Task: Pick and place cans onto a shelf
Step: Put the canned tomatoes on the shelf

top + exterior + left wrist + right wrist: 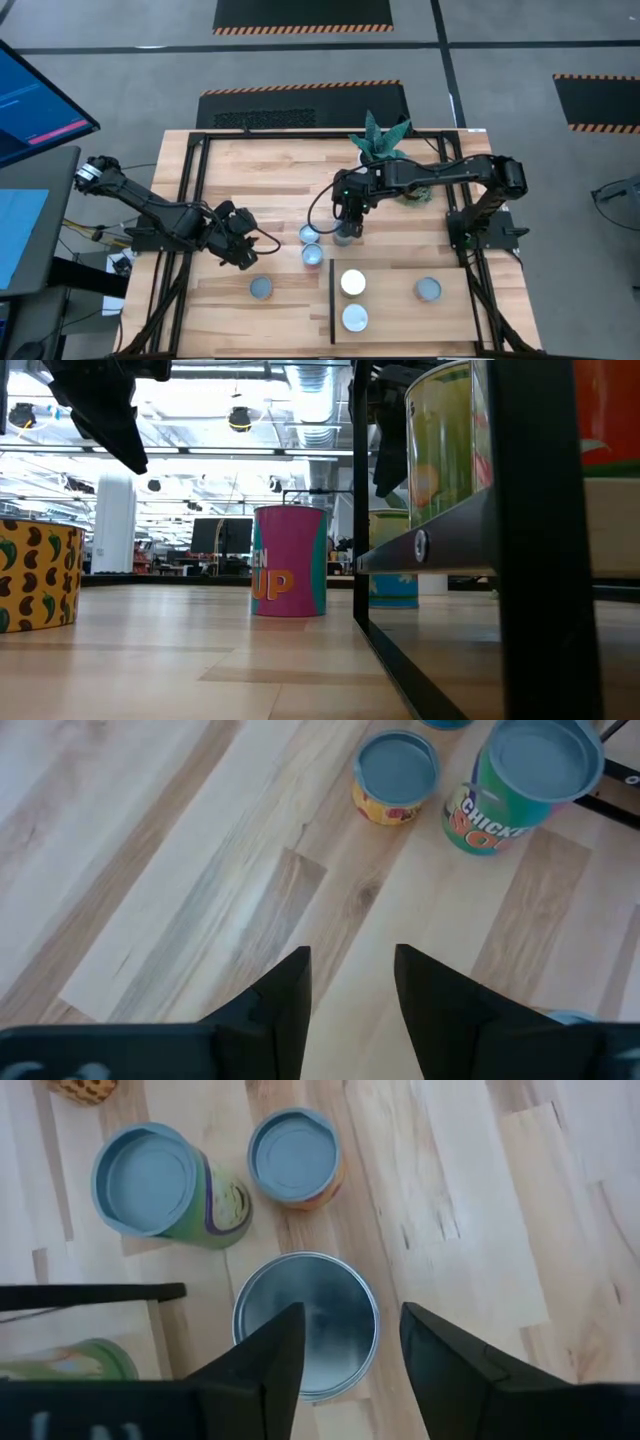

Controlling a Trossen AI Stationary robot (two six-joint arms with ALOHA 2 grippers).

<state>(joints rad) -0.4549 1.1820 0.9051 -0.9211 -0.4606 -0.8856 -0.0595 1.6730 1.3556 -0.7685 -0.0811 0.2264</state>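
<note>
My right gripper (345, 226) (352, 1355) is open, its fingers pointing down above a silver-topped can (305, 1325) (345, 238) that stands on the table just beyond the shelf (400, 325). I see no touch. Two blue-topped cans (148, 1177) (293, 1152) stand close by, and also show in the high view (309, 234) (312, 255). Three cans (353, 282) (355, 318) (428, 290) stand upright on the shelf. My left gripper (243, 255) (352, 990) is open and empty over bare table; one can (261, 288) stands near it.
A potted green plant (385, 145) stands at the table's far edge, behind my right arm. A black strip (331, 300) edges the shelf on its left. Black frame rails (190, 200) run along the table's sides. The left wrist view shows two cans (397, 777) (525, 780) ahead.
</note>
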